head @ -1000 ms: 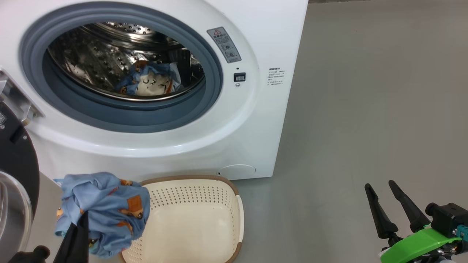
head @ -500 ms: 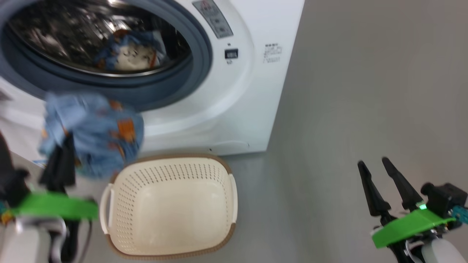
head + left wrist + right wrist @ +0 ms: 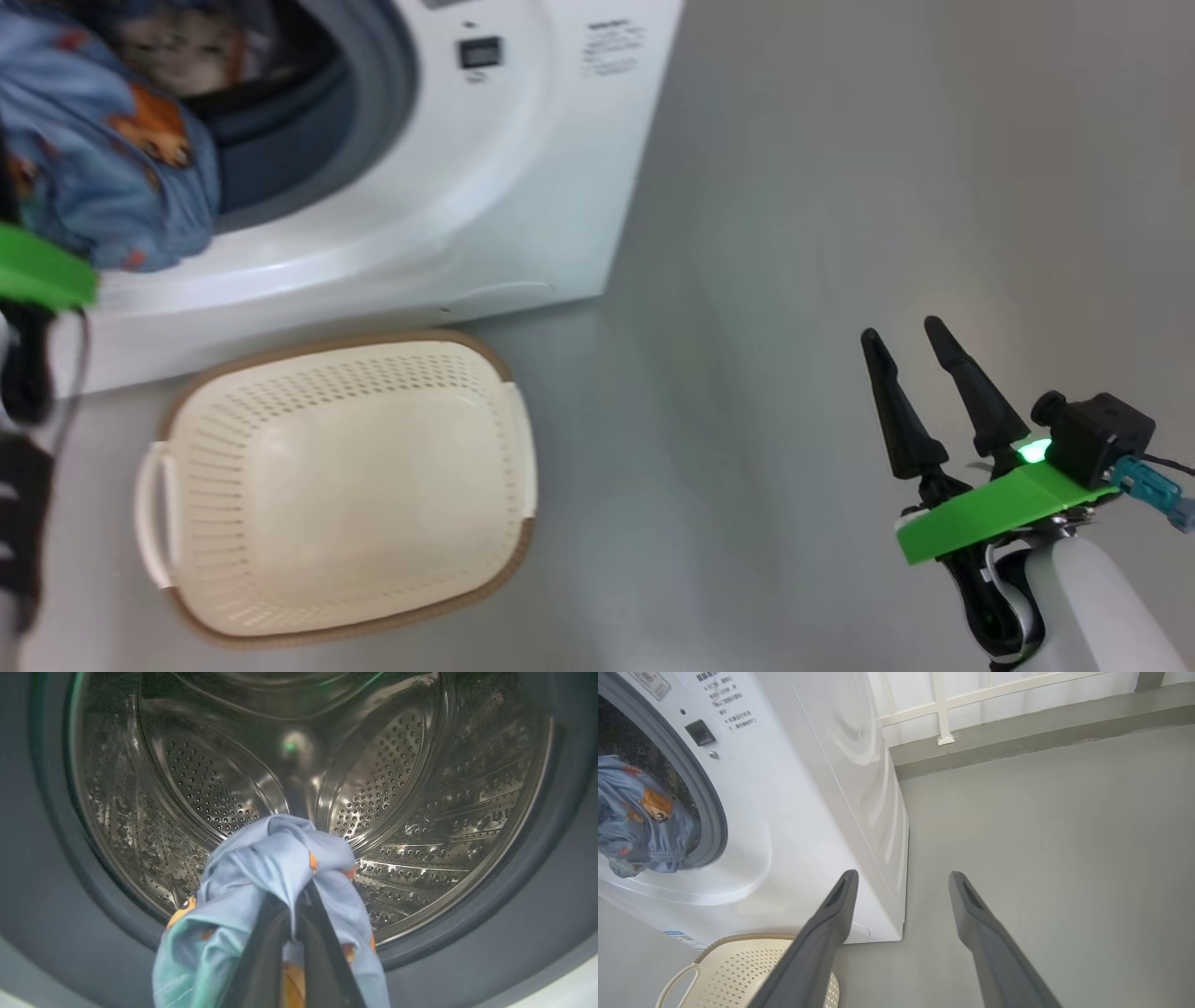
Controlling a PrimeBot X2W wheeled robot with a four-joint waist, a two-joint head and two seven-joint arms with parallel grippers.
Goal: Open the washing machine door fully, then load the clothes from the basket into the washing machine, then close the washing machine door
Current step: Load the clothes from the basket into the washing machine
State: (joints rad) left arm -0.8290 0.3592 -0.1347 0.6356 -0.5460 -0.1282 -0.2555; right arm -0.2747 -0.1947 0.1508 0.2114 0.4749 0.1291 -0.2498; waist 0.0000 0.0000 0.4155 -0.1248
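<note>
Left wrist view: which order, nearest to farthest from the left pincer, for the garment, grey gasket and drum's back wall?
1. Garment: clamped in the left pincer.
2. Grey gasket: ring around the opening.
3. Drum's back wall: deep inside, centre.

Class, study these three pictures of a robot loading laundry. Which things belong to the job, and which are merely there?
Belong to the job: washing machine; clothes, pinched in the shut left gripper at the mouth of the drum; basket, empty, on the floor.

Merely there: floor; white railing; printed label on the machine's front; right gripper, open and holding nothing.
</note>
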